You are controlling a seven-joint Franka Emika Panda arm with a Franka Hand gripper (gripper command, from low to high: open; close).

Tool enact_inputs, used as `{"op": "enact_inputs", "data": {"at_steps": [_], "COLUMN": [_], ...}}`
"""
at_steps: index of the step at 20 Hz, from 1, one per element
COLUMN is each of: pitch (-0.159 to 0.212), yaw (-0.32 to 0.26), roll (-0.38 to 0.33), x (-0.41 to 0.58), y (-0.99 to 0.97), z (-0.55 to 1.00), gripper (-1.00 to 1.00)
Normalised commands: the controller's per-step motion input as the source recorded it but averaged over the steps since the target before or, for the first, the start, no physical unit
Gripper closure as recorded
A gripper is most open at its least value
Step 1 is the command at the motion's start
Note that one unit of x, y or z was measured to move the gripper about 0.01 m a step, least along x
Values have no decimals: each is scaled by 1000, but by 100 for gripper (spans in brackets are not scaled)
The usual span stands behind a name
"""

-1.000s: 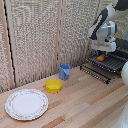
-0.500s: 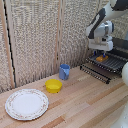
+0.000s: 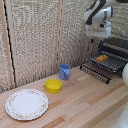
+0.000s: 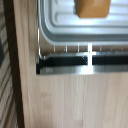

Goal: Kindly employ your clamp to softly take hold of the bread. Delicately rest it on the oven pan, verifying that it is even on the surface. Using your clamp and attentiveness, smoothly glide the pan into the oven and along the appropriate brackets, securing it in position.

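Exterior view has the white hand (image 3: 98,40) hanging above the oven pan (image 3: 111,63), and its fingers are apart. Orange-brown bread (image 3: 102,58) lies flat on that pan, in front of the dark oven (image 3: 119,46). Blue cup (image 3: 64,72), yellow bowl (image 3: 53,85) and patterned plate (image 3: 26,103) sit on the wooden desk (image 3: 85,105)

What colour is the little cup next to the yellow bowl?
The cup is blue. It shows best in the exterior view.
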Motion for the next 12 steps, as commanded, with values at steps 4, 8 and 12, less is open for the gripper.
{"op": "enact_inputs", "data": {"at_steps": [4, 8, 12], "pitch": [-25, -7, 86], "yaw": [106, 225, 220], "roll": [-195, -156, -127], "x": [-577, -480, -484], "y": [111, 5, 101], "z": [540, 266, 11], "gripper": [-100, -100, -100]}}
